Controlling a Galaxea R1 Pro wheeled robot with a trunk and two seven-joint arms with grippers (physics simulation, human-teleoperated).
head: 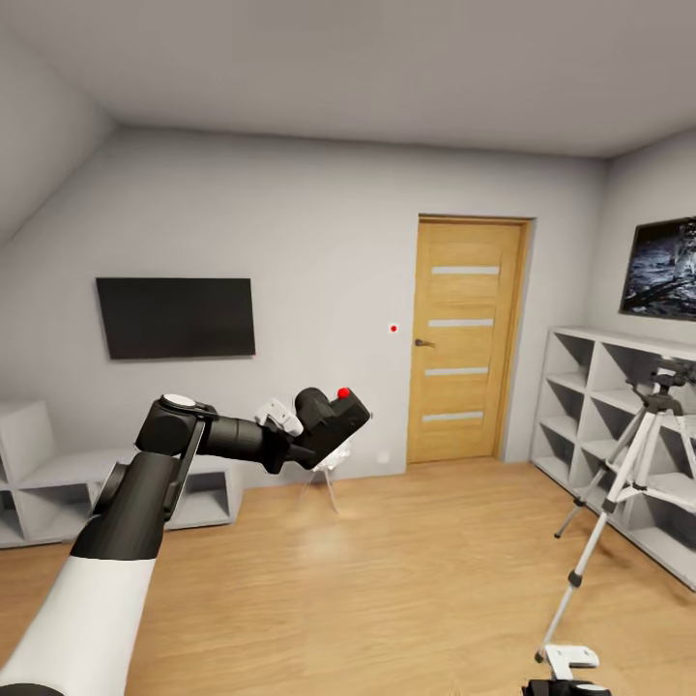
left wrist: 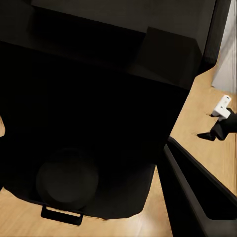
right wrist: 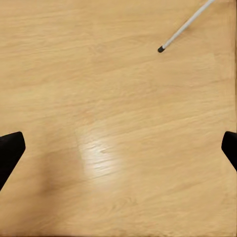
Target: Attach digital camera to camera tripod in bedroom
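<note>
**Bedroom, camera in transit to stand**

Left gripper: clenched on the chunky black digital camera with red round button, raised clear for carrying. Right gripper: fingers spread, nothing between, pointed at the light wood plank floor. Silver-grey three-legged camera tripod: well apart, before white cube shelves

Light grey walls meet a sloped ceiling above a wood plank floor — left of the oak door hangs a dark screen; white cube shelves to its right.
</note>
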